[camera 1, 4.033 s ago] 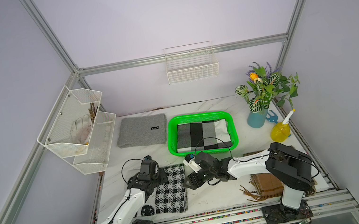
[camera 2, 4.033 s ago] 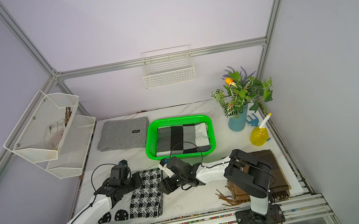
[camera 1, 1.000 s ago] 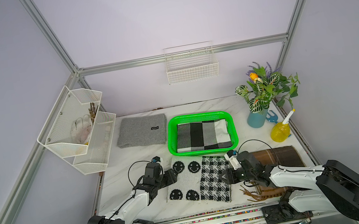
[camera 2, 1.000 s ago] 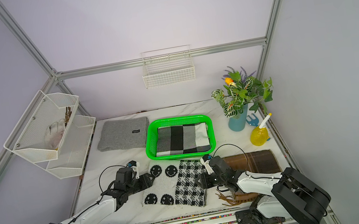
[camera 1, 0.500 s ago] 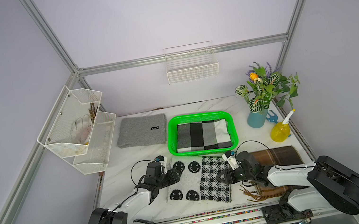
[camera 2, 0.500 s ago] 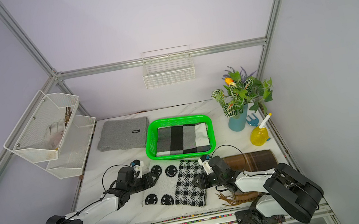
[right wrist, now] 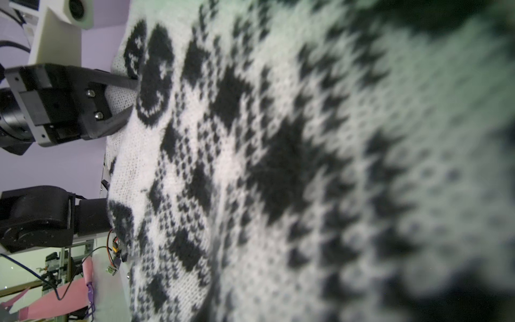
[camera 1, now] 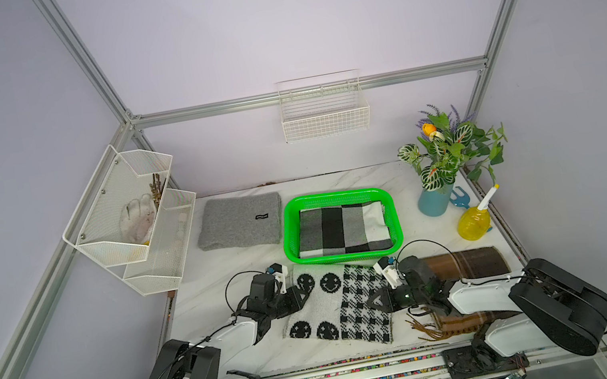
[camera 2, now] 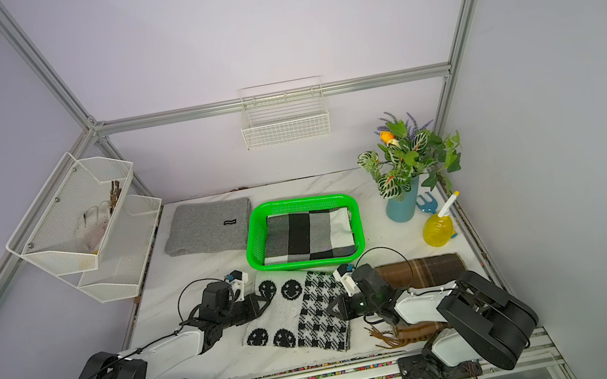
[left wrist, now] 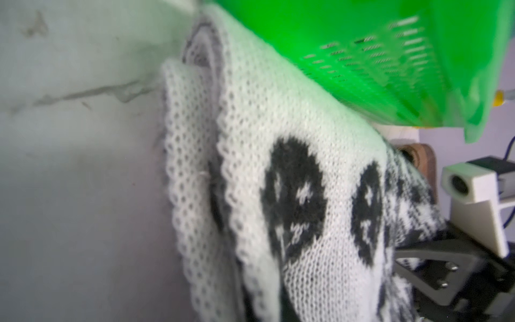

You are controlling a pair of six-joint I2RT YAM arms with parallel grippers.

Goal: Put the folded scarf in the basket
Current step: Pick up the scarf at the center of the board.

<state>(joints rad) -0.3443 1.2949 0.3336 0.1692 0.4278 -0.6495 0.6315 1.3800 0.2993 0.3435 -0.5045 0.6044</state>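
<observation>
The scarf [camera 1: 335, 307], white with black smiley faces and houndstooth, lies folded flat on the table [camera 1: 219, 273]. It is outside the basket [camera 1: 288, 239], with its far edge right against the basket's near wall. The left gripper [camera 1: 299, 299] is at the scarf's left edge. In the right wrist view its fingers [right wrist: 119, 80] are pinched on that edge, with knit bunched between them. The right gripper [camera 1: 377, 304] is at the scarf's right edge. The left wrist view shows one dark finger [left wrist: 446, 256] lying over the fabric, but I cannot tell whether this pair has closed on it. Inside the basket lies a checked scarf [camera 1: 342, 230] in grey, black and white. A grey scarf [camera 1: 240, 222] lies just left of the basket, and a brown scarf [camera 1: 463, 265] lies at near right, partly under the right arm.
</observation>
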